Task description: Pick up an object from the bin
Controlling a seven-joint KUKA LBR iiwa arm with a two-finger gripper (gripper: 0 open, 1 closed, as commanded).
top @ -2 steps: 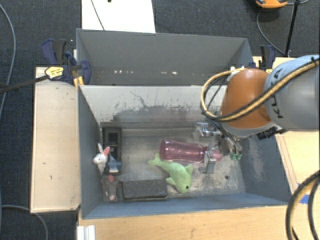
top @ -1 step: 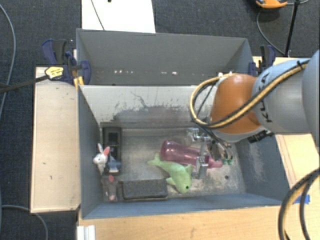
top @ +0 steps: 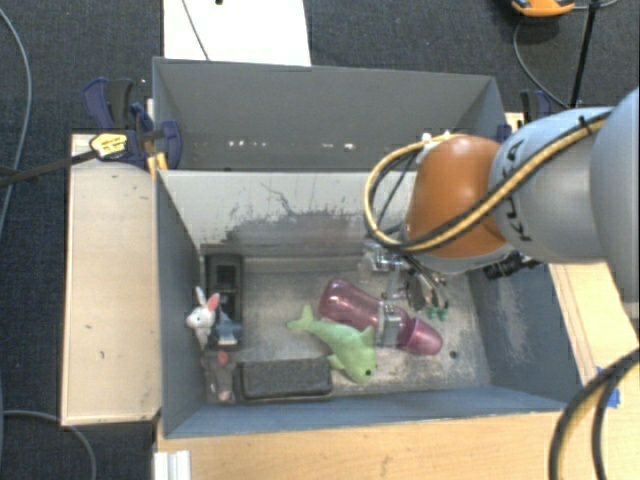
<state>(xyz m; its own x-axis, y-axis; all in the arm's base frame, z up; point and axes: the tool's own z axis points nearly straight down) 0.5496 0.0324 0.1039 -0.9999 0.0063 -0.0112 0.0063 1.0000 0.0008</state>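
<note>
My gripper (top: 393,318) hangs low in the right half of the bin, right over the middle of a purple bottle-shaped thing (top: 345,303) that lies on its side, running from centre towards the lower right. The gripper's tip is down at the purple thing's surface and hides part of it. A green soft toy animal (top: 345,346) lies just left of and below the gripper, touching the purple thing.
Along the left wall stand a black box (top: 222,273) and a small white rabbit figure (top: 203,315). A dark grey flat block (top: 285,378) lies by the front wall. The arm with its orange cover and cables overhangs the bin's right side.
</note>
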